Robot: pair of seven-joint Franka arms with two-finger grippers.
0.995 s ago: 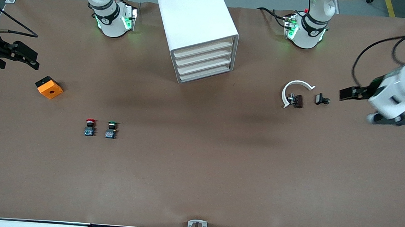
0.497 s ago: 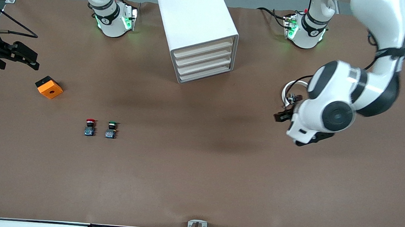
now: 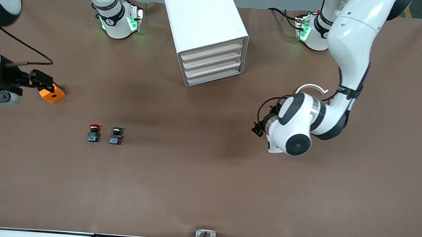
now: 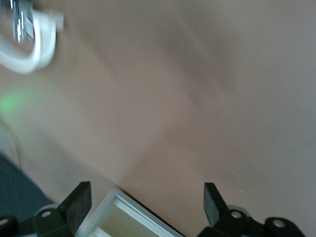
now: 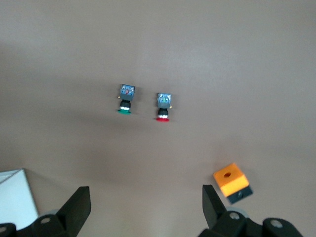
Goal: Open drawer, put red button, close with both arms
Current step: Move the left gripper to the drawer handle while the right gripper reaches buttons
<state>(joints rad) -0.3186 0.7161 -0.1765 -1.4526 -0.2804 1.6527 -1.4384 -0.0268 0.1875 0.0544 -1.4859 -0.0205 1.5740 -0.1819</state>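
The white cabinet (image 3: pixel 206 29) stands at the table's middle near the robots' bases, its four beige-edged drawers (image 3: pixel 211 64) all shut. The red button (image 3: pixel 93 132) lies on its side on the table, toward the right arm's end, beside a like green button (image 3: pixel 116 135). Both show in the right wrist view: the red button (image 5: pixel 163 106) and the green button (image 5: pixel 125 98). My left gripper (image 3: pixel 257 130) hangs open and empty over bare table, with the cabinet's corner (image 4: pixel 128 217) between its fingers in the left wrist view (image 4: pixel 147 202). My right gripper (image 3: pixel 43 80) is open and empty over the orange block's edge, and also shows in the right wrist view (image 5: pixel 146 202).
An orange block (image 3: pixel 53 93) with a round hole lies toward the right arm's end, farther from the camera than the buttons; it also shows in the right wrist view (image 5: pixel 232 182). A white curved part (image 3: pixel 311 88) lies by the left arm's elbow, also in the left wrist view (image 4: pixel 27 47).
My left arm has swung from its end of the table in toward the middle, covering the small parts by the white curved piece. My right gripper has moved over the orange block.
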